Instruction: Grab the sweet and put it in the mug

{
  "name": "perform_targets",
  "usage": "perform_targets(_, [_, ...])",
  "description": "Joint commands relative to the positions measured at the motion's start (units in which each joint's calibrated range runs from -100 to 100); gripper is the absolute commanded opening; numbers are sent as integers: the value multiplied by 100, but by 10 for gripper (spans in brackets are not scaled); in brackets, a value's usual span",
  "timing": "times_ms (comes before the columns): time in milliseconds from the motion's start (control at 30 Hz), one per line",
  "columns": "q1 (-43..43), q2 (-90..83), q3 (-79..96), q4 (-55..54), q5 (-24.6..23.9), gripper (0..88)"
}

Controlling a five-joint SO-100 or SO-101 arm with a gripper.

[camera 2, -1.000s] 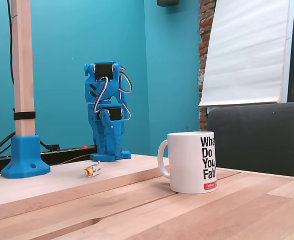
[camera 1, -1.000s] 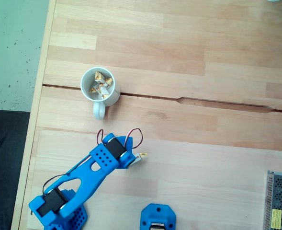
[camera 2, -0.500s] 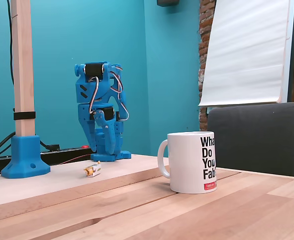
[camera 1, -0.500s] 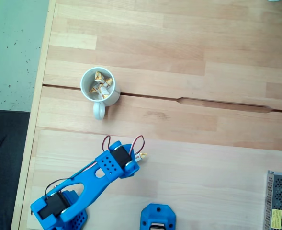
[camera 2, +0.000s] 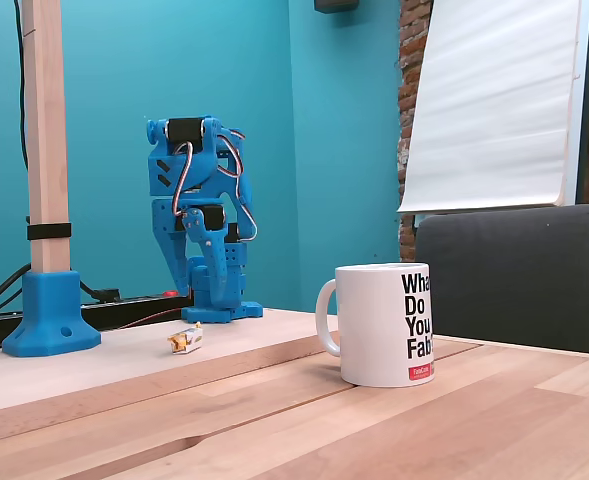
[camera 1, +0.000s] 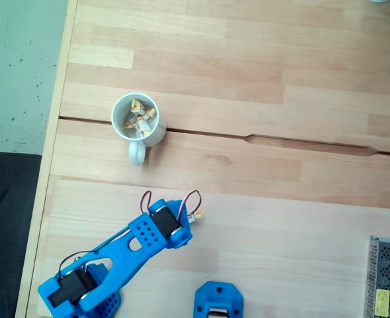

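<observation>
Office or makerspace — flipchart, butcher-block table.

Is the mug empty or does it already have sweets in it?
Not empty. The mug stands upright with several wrapped sweets inside, seen from above.

Both fixed views are bright and evenly lit — soft, diffuse light with no hard glare. From above, the worktop looks slightly washed out, and the mug casts only a faint shadow. The picture is a little soft, with a green tint at its top left corner. In the low side view the mug is sharp — the blue arm behind stays reasonably crisp.
</observation>
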Motion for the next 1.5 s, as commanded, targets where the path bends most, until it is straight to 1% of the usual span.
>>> perform_targets(0, [47, 27, -28, -268, -34, 221])
perform_targets(500, [62, 268, 142, -438, 29, 221])
perform_targets(600, [280, 259, 222, -446, 44, 221])
perform_targets(800, [476, 259, 249, -454, 366, 221])
perform_targets(1000, [447, 294, 249, -454, 415, 221])
perform_targets(1233, [447, 664, 249, -1075, 405, 221])
perform_targets(1467, [447, 707, 320, -1180, 405, 221])
